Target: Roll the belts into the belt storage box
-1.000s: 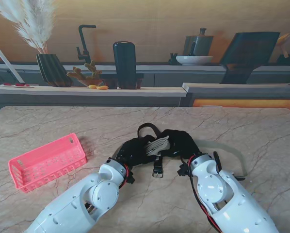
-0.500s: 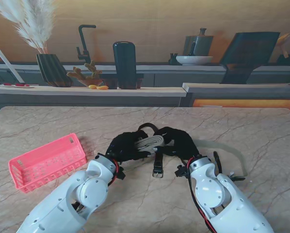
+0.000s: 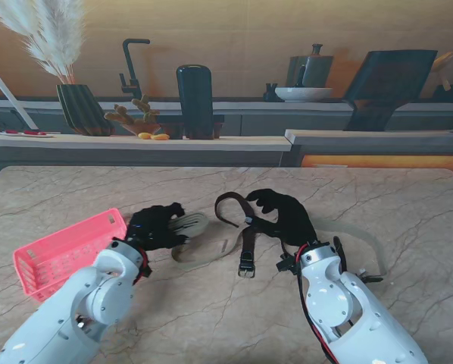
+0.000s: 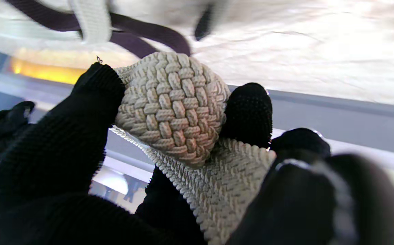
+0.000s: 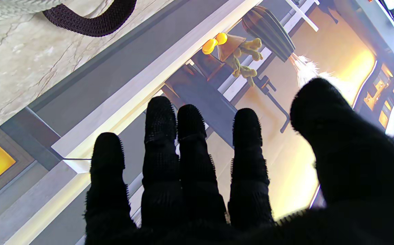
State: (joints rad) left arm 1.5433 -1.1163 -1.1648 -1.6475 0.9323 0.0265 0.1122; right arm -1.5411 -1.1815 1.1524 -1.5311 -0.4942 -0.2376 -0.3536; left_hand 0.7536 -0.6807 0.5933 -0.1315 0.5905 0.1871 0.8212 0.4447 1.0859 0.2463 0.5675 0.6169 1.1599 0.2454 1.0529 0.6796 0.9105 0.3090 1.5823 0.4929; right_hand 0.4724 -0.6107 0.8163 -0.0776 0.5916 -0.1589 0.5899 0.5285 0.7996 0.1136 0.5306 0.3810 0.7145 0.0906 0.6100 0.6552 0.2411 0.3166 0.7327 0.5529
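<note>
a: where is the cream woven fabric belt (image 3: 190, 224) right now?

b: its rolled end sits in the black-gloved left hand (image 3: 154, 226). in the left wrist view the tight cream coil (image 4: 171, 107) is pinched between the thumb (image 4: 81, 115) on one side and a fingertip (image 4: 248, 112) on the other, with a flat stretch of the same weave running down across the palm.

a: and the rest of that belt?

b: a loose length trails from the fingers along the beige marble table top (image 3: 363, 197) toward the middle, past the fingertips.

a: what about the other hand?

b: the black-gloved right hand (image 3: 285, 214) holds nothing. in its wrist view the four fingers (image 5: 192, 153) are stretched out straight, two of them pressed side by side, the others slightly apart, the thumb held off to the side.

a: is it touching anything?

b: from the stand it lies over the dark brown strap belt with a metal buckle (image 3: 245, 246), but i cannot tell whether the fingers press on it. the strap loops out just beyond the fingertips and its buckle end lies nearer to me, beside the wrist.

a: and the storage box?

b: the pink plastic mesh basket (image 3: 67, 254) rests on the table just beside the left hand, on the outer side of its knuckles. nothing shows inside it from here.
</note>
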